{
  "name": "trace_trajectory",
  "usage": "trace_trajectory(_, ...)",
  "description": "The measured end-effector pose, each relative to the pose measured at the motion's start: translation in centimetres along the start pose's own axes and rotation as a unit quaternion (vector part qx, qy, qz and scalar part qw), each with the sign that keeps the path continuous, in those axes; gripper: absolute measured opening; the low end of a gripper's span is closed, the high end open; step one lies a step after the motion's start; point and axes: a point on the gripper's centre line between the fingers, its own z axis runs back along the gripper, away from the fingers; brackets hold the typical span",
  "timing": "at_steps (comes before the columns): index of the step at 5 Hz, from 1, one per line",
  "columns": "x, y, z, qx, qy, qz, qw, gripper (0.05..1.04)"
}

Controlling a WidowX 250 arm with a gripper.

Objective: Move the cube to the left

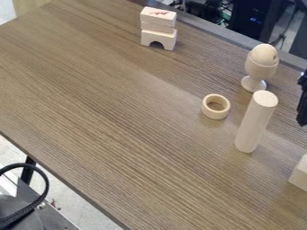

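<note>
The cube [300, 176] is on the wooden surface [120, 112], at the lower right edge of the view, which cuts a part of it. The black claw [303, 101] is also at the right edge, higher in the view than the cube; how far it is open, and if it has hold of something, I cannot tell. Near the cube stands a pale cylinder [255, 123], and just beside this lies a ring [207, 111]. Behind them is a cup [260, 71] with an egg-shaped piece [264, 54] inside. Farther to the left, a stack of blocks [159, 20] has an arch block [159, 37] at its bottom.
</note>
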Motion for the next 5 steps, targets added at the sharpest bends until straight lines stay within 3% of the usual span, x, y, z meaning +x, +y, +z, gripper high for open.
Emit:
trace_trajectory(1,0.1,0.1,-1.6,0.017,0.018,0.002,0.9997,1.0)
trace_trajectory(2,0.4,0.1,-3.2,0.013,0.009,-0.006,0.9999,1.0)
trace_trajectory(4,1.4,0.3,-3.7,0.027,-0.034,-0.009,0.999,1.0)
trace_trajectory(5,1.5,0.2,-5.1,0.017,-0.046,-0.019,0.9986,1.0)
